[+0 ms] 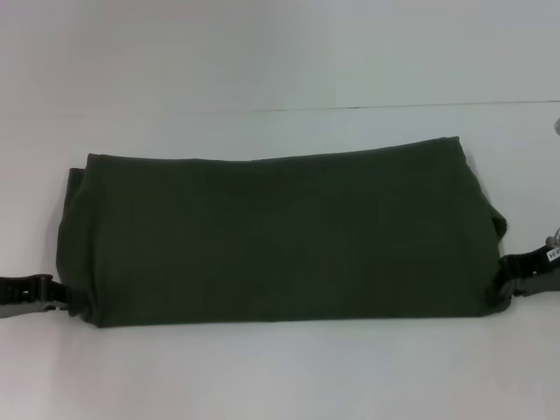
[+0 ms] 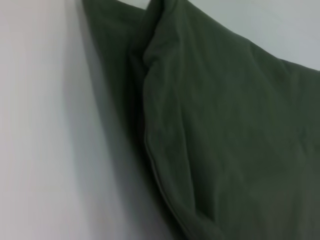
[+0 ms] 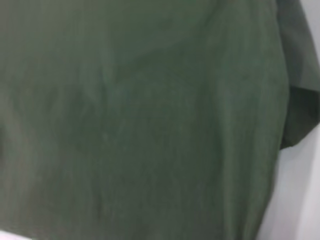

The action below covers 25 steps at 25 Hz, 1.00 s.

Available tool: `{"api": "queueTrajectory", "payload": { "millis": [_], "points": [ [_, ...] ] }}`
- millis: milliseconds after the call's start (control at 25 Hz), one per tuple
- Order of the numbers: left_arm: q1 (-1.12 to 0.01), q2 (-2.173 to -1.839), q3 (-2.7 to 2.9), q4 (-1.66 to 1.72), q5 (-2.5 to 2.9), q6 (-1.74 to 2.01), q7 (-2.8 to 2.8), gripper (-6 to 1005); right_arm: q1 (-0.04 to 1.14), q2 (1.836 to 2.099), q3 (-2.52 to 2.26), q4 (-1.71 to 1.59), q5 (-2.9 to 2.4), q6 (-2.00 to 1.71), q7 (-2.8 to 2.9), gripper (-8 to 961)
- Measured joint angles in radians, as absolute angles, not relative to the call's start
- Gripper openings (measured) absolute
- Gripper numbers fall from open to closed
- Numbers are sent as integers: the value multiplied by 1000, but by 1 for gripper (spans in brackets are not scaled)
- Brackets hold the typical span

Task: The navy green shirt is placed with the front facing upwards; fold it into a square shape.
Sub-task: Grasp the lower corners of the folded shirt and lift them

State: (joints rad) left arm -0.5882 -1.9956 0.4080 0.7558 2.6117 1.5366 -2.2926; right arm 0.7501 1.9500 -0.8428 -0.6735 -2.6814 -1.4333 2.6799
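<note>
The navy green shirt [image 1: 280, 236] lies on the white table as a wide folded band, plain dark fabric up, no print showing. My left gripper [image 1: 54, 296] sits at the band's near left corner, touching the cloth edge. At the near right corner is my right gripper [image 1: 512, 280], its tips under or against the fabric. The left wrist view shows the layered folded edge of the shirt [image 2: 215, 130] on the table. Fabric of the shirt [image 3: 145, 120] fills the right wrist view. Neither gripper's tips are clear to see.
White table [image 1: 280, 376] surrounds the shirt on all sides, with a seam or table edge [image 1: 394, 107] running behind it. A small pale object [image 1: 556, 127] shows at the far right border.
</note>
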Motion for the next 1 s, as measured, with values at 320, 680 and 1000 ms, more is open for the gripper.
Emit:
{"api": "queueTrajectory", "payload": {
  "millis": [320,680,1000],
  "points": [
    [-593,-1987,405,788,2688,1662,-2299,40,748,1948,-885,-674,-2681,-1545,2635,15],
    [-574,-1981,399,868,2789,1865,-2299,39,732,1952,-904,-675,-2682,-1685,2578,14],
    [-570,-1979,399,893,2805,1884,-2304,43,731,1955,-903,-676,-2683,-1717,2549,15]
  ]
}}
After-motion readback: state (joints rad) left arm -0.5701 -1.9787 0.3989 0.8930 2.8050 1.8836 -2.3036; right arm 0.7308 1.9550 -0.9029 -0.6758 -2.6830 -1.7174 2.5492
